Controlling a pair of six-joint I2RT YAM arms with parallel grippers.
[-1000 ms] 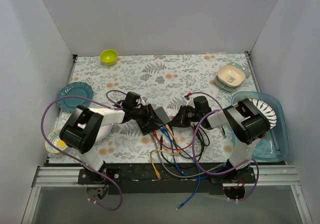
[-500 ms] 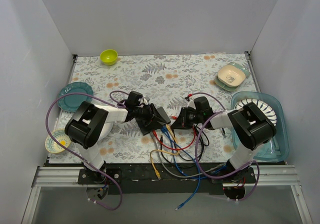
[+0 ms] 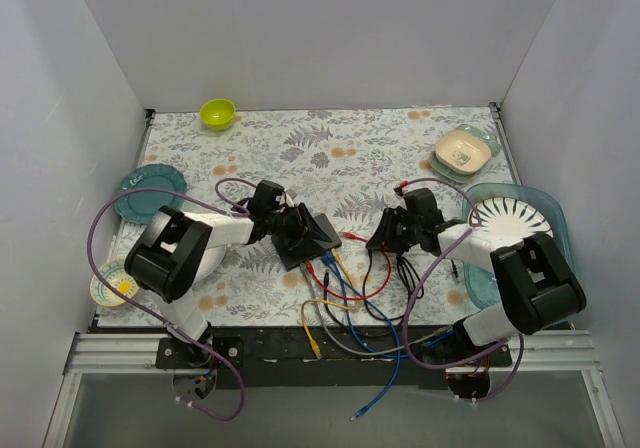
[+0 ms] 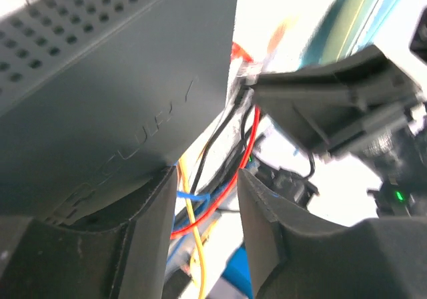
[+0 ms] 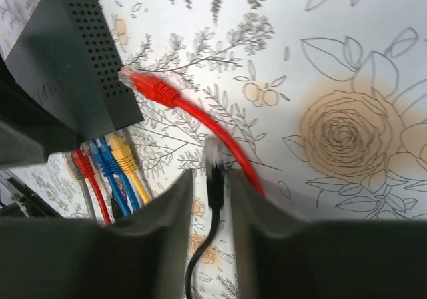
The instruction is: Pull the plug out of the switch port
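The switch [image 3: 318, 234] is a flat dark box lying on the floral cloth; it also shows in the left wrist view [image 4: 113, 79] and the right wrist view [image 5: 67, 72]. Red, blue and yellow plugs [image 5: 110, 162] sit in its ports. My left gripper [image 3: 297, 230] [image 4: 207, 174] is at the switch's right end, jaws apart, one finger against the box. My right gripper [image 3: 381, 236] [image 5: 210, 175] is part open and opening, a black plug [image 5: 215, 169] between its fingers, clear of the switch to its right. A loose red plug [image 5: 150, 87] lies beside the switch.
A tangle of cables [image 3: 350, 298] runs from the switch to the near edge. A green bowl [image 3: 217, 113] stands far left, a teal plate [image 3: 150, 190] and a small plate [image 3: 108, 284] left, a cream dish [image 3: 462, 150] and a teal tray [image 3: 545, 298] right.
My right gripper has drawn back to the right, away from the switch, with the black plug in it. The left gripper and the switch have hardly moved.
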